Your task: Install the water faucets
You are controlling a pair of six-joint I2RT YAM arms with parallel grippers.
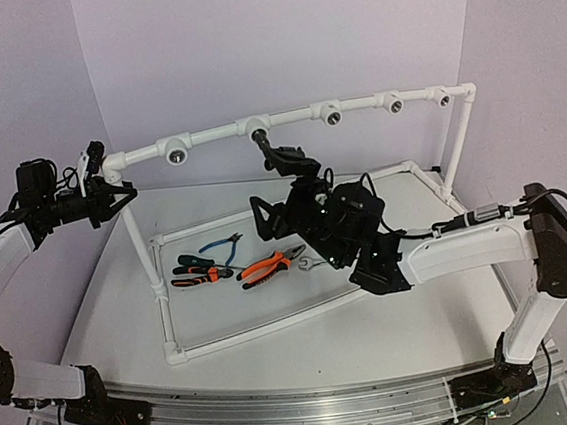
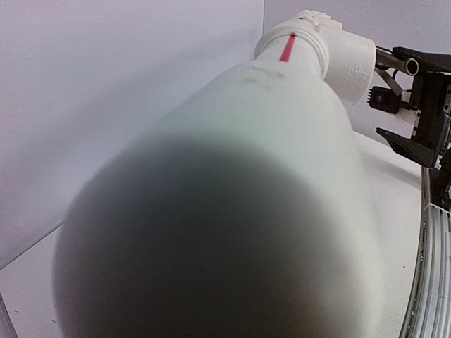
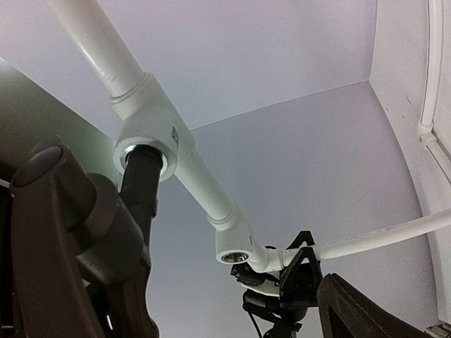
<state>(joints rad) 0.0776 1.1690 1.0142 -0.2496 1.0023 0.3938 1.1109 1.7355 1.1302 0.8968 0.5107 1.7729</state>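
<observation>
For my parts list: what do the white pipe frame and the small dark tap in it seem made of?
White pipe frame: probably plastic, smooth, glossy, with moulded collar joints. Small dark grey-black tap: dull dark finish; metal or plastic cannot be told.

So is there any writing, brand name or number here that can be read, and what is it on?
No text can be read in any view.
On the white pipe, a red stripe: a plain mark, no letters.
On the end fitting, faint raised marks: too blurred to read.
On the tee fitting, a small printed label: too small to read.
</observation>
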